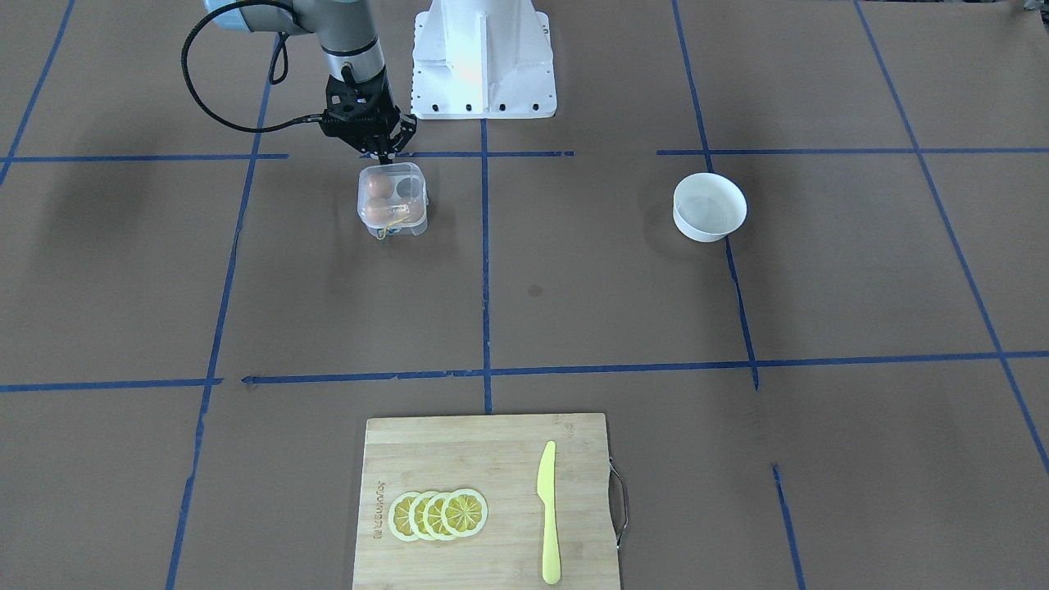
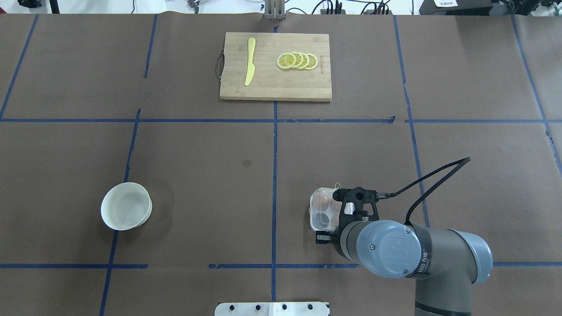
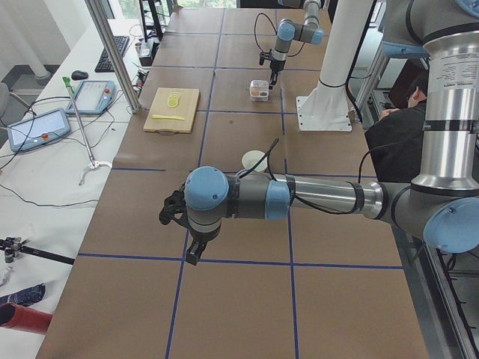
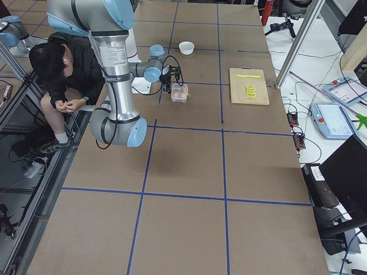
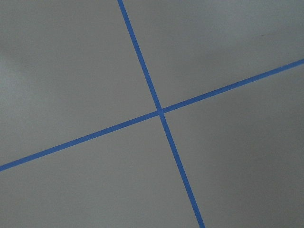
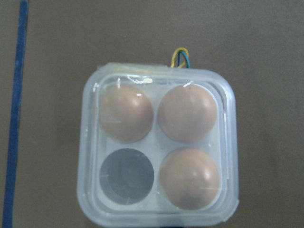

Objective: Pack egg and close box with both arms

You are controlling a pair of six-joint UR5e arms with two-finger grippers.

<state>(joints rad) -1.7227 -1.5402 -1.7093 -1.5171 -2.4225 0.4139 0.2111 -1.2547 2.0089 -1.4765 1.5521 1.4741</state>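
The clear box (image 6: pixel 156 216) lies straight under my right wrist camera with its lid down. Three brown eggs show through the lid: two in the far cells (image 6: pixel 126 114) (image 6: pixel 187 114) and one in a near cell (image 6: pixel 190 178). The fourth cell (image 6: pixel 127 175) is empty. A thin yellow band (image 6: pixel 179 53) sticks out at the far edge. My right gripper (image 1: pixel 383 149) hangs just above the box's (image 1: pixel 392 199) robot-side edge; its fingers are shut and hold nothing. My left gripper (image 3: pixel 174 213) hovers over bare table far from the box; I cannot tell if it is open.
A white bowl (image 1: pixel 710 206) stands on the robot's left half. A wooden cutting board (image 1: pixel 492 459) with lemon slices (image 1: pixel 438 515) and a yellow knife (image 1: pixel 547 512) lies at the far edge. The white pedestal (image 1: pixel 483 61) stands behind the box. A person (image 4: pixel 63 74) sits by the robot.
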